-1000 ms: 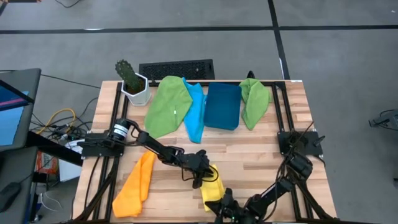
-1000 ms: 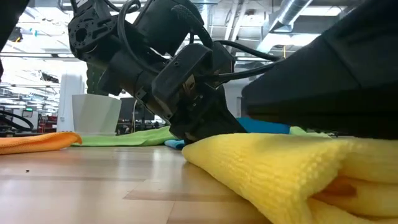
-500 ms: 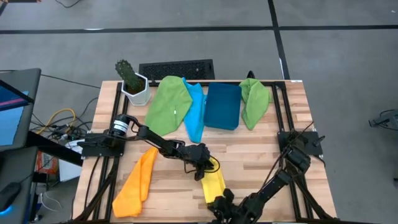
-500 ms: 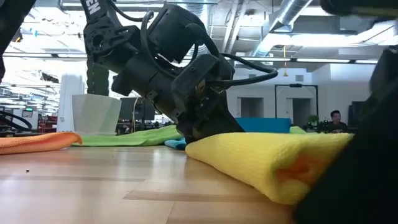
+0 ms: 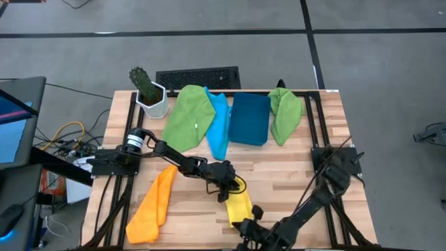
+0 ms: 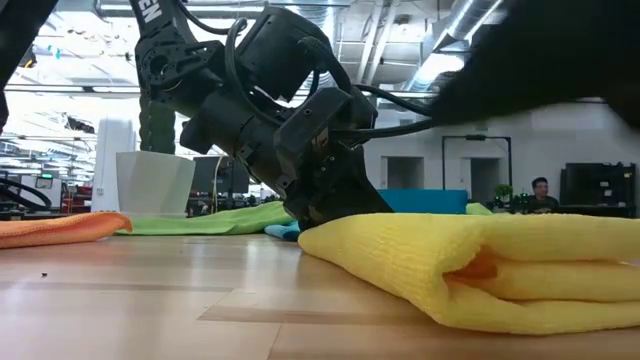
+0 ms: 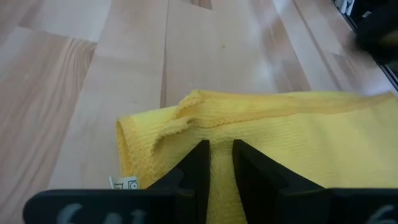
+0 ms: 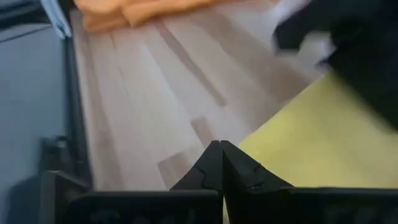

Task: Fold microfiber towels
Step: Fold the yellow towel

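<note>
Yellow towel (image 5: 240,206), folded, long axis front-to-back on table (image 5: 293,167).

Over the last second we see the left gripper (image 5: 232,187) shift a little toward the far side, dragging the far end of the yellow towel (image 5: 240,206) with it, so the cloth now lies stretched out longer on the table. The right gripper (image 5: 245,229) has slid toward the near left edge of that towel, its fingers pressed together. In the low view the dark bulk of the right arm (image 6: 540,45) has lifted off the towel (image 6: 470,270), uncovering its folded layers.
</note>
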Motion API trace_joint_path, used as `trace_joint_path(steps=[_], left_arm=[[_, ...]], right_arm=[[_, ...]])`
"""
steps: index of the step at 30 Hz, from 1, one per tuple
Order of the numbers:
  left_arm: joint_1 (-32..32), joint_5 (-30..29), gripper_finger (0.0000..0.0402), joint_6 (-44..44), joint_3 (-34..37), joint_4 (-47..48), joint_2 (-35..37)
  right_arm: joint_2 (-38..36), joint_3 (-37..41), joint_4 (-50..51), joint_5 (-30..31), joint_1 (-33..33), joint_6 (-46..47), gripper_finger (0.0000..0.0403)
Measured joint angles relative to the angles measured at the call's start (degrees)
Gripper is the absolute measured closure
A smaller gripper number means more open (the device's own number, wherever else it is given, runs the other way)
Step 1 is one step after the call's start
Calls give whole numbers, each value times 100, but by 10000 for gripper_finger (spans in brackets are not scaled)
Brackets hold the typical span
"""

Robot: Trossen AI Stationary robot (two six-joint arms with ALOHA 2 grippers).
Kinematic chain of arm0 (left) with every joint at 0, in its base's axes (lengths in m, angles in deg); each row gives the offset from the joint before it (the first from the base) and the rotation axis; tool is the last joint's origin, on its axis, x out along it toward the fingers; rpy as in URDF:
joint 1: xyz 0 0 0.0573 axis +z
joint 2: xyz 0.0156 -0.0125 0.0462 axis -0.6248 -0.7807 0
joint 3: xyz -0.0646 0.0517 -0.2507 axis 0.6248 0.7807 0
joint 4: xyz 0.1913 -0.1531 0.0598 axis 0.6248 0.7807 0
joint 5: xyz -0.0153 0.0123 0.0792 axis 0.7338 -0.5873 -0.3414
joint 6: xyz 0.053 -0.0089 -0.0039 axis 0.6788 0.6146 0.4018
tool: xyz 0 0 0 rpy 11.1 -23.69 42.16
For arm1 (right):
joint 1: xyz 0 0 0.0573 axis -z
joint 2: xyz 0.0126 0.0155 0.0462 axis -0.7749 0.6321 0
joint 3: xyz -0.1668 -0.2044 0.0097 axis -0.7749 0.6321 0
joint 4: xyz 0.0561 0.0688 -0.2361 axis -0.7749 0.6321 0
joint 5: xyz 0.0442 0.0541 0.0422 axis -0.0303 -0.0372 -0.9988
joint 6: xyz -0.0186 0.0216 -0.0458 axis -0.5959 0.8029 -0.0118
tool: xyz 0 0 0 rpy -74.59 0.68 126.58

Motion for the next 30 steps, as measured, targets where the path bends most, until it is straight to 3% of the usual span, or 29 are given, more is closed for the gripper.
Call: trace_joint_path(steps=[7,16,21,24,30], left_arm=[[11,-26,336,-37,0,7,4],[405,104,336,166,-3,279,978],[501,73,336,663,46,976,1401],[417,-22,336,749,200,751,1319],[193,-39,336,750,257,-251,493]], right_arm=[[673,-28,-101,-58,-98,1674,390],[652,-14,-48,-164,-203,1826,387],[584,-6,-61,-210,-173,1824,387],[531,-4,-47,-255,-162,1817,379],[525,-3,-50,-297,-155,1820,385]])
